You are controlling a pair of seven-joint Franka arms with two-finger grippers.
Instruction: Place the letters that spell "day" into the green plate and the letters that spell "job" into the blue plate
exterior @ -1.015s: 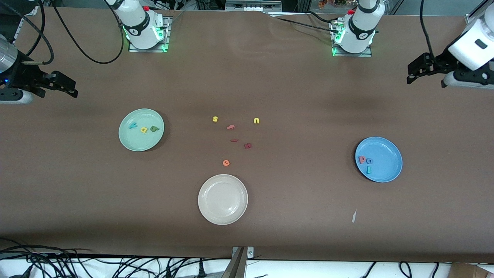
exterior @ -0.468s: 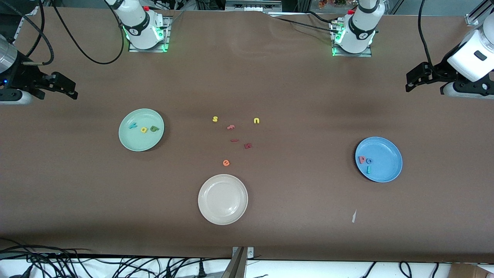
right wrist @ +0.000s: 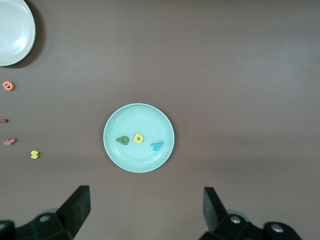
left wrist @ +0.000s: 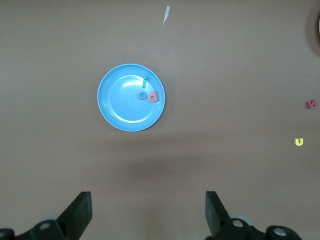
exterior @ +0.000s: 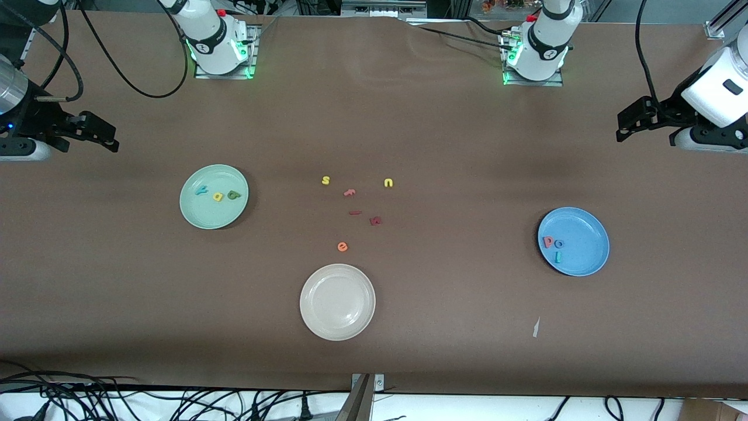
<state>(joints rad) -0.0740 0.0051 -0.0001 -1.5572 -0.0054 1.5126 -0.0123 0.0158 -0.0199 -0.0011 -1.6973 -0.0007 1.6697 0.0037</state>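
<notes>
Apparently finished: "day" letters (exterior: 217, 195) in green plate (exterior: 201, 217), "job" letters (exterior: 553, 245) in blue plate (exterior: 587, 260), left hand (exterior: 624, 120) and right hand (exterior: 105, 135) spread, empty, parked clear above tabletop (exterior: 444, 134) ends.

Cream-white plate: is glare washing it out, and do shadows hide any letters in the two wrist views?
Front view: the cream-white plate shows soft highlights inside its rim, not washed out. Left wrist view: a faint broad shadow lies on the table between the blue plate and the open left gripper; the plate's letters read clearly. Right wrist view: even light, green plate crisp above the open right gripper.
</notes>
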